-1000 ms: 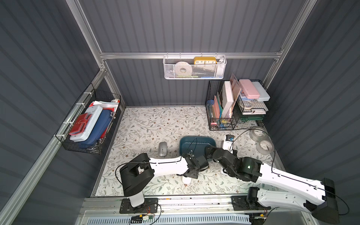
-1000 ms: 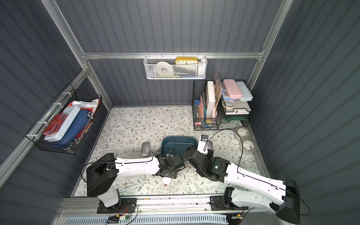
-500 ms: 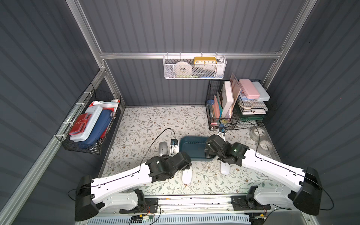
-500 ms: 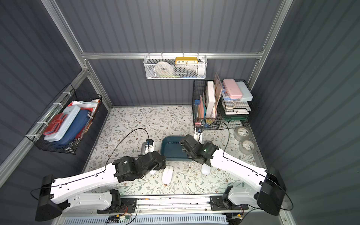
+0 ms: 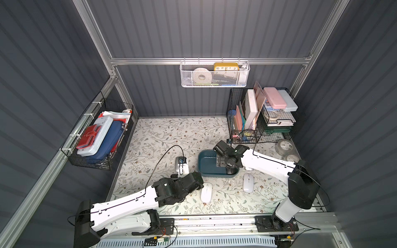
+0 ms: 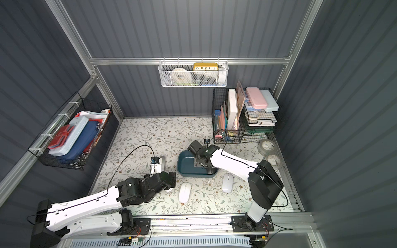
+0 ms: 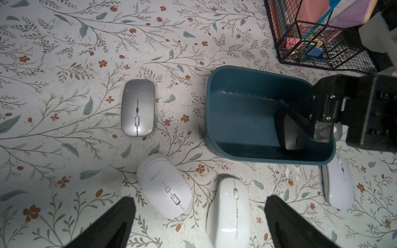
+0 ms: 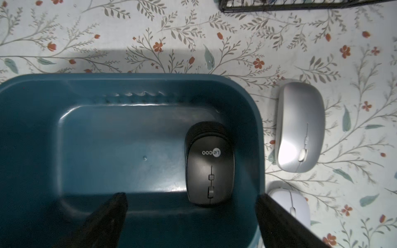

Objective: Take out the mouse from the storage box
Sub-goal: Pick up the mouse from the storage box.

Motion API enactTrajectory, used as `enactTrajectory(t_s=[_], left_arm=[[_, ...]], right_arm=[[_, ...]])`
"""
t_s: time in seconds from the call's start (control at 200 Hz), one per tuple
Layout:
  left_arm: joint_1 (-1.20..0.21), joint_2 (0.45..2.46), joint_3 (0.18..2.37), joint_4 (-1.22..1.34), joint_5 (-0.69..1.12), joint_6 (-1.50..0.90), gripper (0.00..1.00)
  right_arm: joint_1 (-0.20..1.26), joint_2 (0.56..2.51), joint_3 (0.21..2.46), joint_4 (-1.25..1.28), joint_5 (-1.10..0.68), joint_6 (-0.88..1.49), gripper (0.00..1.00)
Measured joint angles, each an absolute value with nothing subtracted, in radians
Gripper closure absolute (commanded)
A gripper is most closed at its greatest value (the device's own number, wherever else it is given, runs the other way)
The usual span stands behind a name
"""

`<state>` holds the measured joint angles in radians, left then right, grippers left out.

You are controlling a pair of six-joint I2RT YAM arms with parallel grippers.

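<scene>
The dark teal storage box (image 5: 206, 169) (image 8: 86, 137) stands on the floral table. One black mouse (image 8: 209, 163) (image 7: 289, 137) lies flat inside it, against an end wall. My right gripper (image 8: 191, 196) (image 5: 225, 164) hangs open above the box, its jaws spread wider than the mouse and holding nothing. My left gripper (image 7: 199, 198) (image 5: 194, 185) is open and empty, raised in front of the box. Two white mice (image 7: 164, 185) (image 7: 228, 212) lie on the table under it.
A silver mouse (image 7: 137, 107) lies left of the box. Right of it lie another silver mouse (image 8: 300, 126) and a white mouse (image 5: 248, 182). A black wire rack (image 5: 257, 120) stands behind, tape rolls (image 5: 284, 146) at far right, and wire baskets hang on the walls.
My left gripper opened fully and drew back, leaving a white mouse on the table in front of the box. My right gripper moved over the storage box.
</scene>
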<state>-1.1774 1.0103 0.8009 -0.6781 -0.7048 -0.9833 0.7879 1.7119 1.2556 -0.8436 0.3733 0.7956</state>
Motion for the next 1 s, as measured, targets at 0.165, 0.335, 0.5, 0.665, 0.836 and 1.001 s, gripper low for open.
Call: enactTrajectory(t_s=[0.165, 0.335, 0.5, 0.665, 0.836, 1.001], left_arm=[[-1.177, 1.002, 0.780, -0.678, -0.705, -0.995, 0.01], [-1.177, 0.973, 0.756, -0.678, -0.707, -1.003, 0.01], [-1.177, 0.952, 0.743, -0.678, -0.712, -1.012, 0.01], [-1.177, 0.952, 0.741, -0.678, -0.713, -1.017, 0.01], [-1.177, 0.953, 0.741, -0.678, -0.718, -1.018, 0.01], [-1.177, 0.965, 0.741, -0.677, -0.719, -1.018, 0.01]], right_arm=[[0.781, 1.794, 1.301, -0.867, 0.340, 0.788, 0.01], [0.772, 1.834, 1.320, -0.874, 0.321, 0.784, 0.01], [0.750, 1.862, 1.326, -0.875, 0.315, 0.773, 0.01], [0.745, 1.894, 1.333, -0.875, 0.314, 0.770, 0.01], [0.746, 1.905, 1.333, -0.870, 0.306, 0.770, 0.01], [0.746, 1.911, 1.333, -0.847, 0.271, 0.765, 0.02]])
